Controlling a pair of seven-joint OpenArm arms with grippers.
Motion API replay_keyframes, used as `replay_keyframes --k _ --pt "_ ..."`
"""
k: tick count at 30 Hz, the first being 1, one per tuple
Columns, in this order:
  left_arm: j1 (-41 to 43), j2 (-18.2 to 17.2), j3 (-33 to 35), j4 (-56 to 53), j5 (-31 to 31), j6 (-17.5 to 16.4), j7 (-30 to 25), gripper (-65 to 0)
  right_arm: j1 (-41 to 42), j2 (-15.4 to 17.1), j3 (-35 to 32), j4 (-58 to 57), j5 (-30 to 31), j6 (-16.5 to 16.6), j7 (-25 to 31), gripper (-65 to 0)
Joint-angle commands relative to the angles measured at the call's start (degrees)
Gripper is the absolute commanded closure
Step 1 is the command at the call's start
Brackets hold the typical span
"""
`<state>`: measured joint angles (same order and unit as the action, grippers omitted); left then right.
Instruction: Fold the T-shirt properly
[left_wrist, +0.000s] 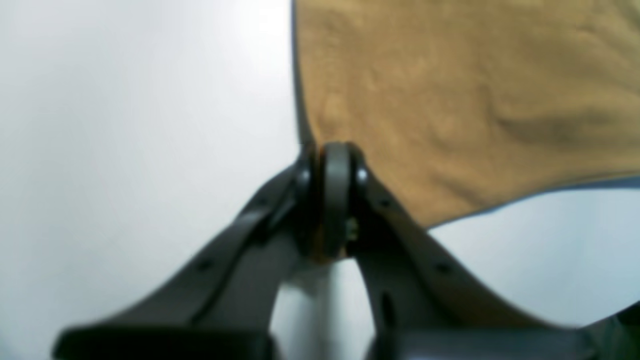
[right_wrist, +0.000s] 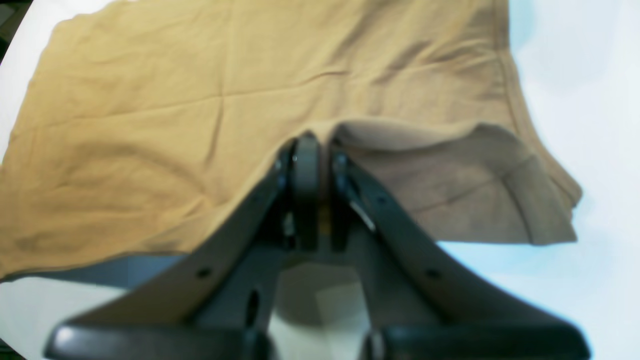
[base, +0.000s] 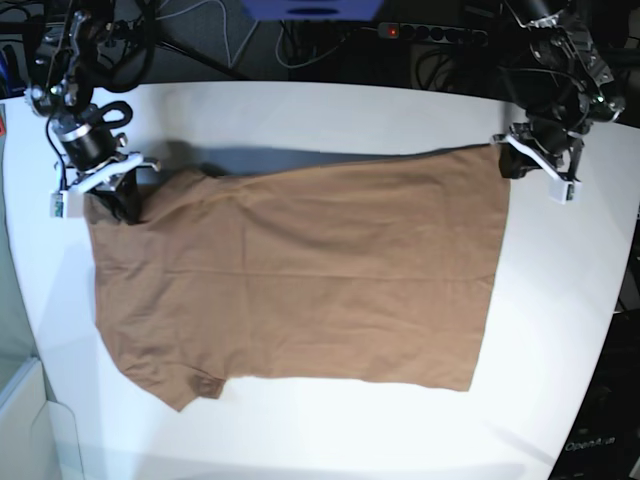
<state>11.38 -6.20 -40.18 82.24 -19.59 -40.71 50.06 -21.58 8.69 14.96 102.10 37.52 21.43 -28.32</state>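
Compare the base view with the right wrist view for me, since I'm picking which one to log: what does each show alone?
Only the base view shows the whole T-shirt spread on the white table, with the left hand shut on its far corner. Only the right wrist view shows close up the right hand pinching the cloth beside a lifted fold. Both show the tan shirt and the right hand gripping it.

Base: looking down from overhead, taking in the whole table (base: 560, 330).
Wrist views: each peering close along its own gripper.
Shared: all three showing the T-shirt (base: 300, 270).
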Motion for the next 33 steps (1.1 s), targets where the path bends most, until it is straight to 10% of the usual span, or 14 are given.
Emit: replay_keyframes --k 1,12,33 --pt "0.71 0.44 0.23 -0.61 5.13 0.84 5.72 -3.2 0.35 0.59 0.29 0.97 0.86 0.33 1.55 -0.6" --pt "-0.61 0.26 0.23 -0.52 -7.70 1.54 5.80 -3.3 0.35 0.85 0.20 0.97 0.86 0.33 1.46 -0.6" --pt "-12.65 3.34 -7.51 10.82 -9.72 1.63 21.72 -3.2 1.85 0.94 0.20 0.88 0.86 0.33 1.46 -0.6"
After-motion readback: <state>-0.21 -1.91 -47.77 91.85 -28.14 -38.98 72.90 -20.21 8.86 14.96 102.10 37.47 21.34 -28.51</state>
